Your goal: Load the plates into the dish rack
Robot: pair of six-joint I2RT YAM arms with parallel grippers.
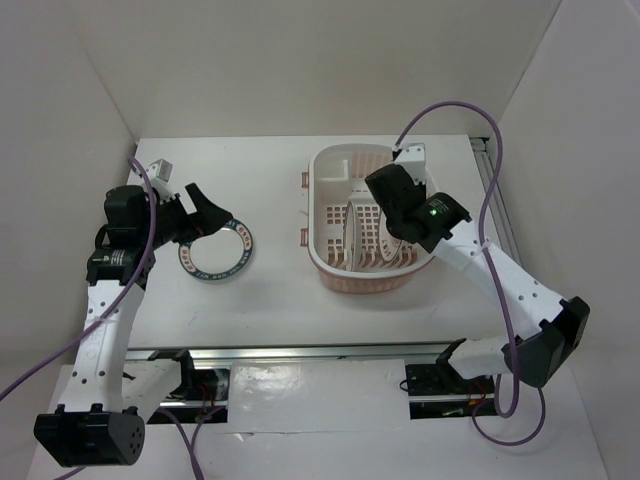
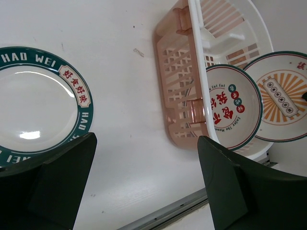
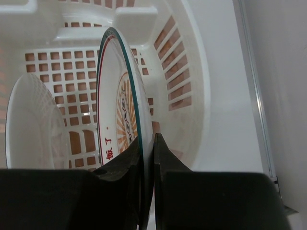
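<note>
Orange-sunburst plate [image 3: 120, 96] stands upright in dish rack [image 3: 192, 72], pinched by right jaws; left jaws gape.

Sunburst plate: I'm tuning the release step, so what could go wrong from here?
1. The right claw pinches only the rim of the sunburst plate, standing on edge in the dish rack; released unsupported, it may tip onto the red-motif plate beside it.
2. The teal-rimmed plate lies flat on the table; the open left claw may slide it rather than get under its rim.
</note>
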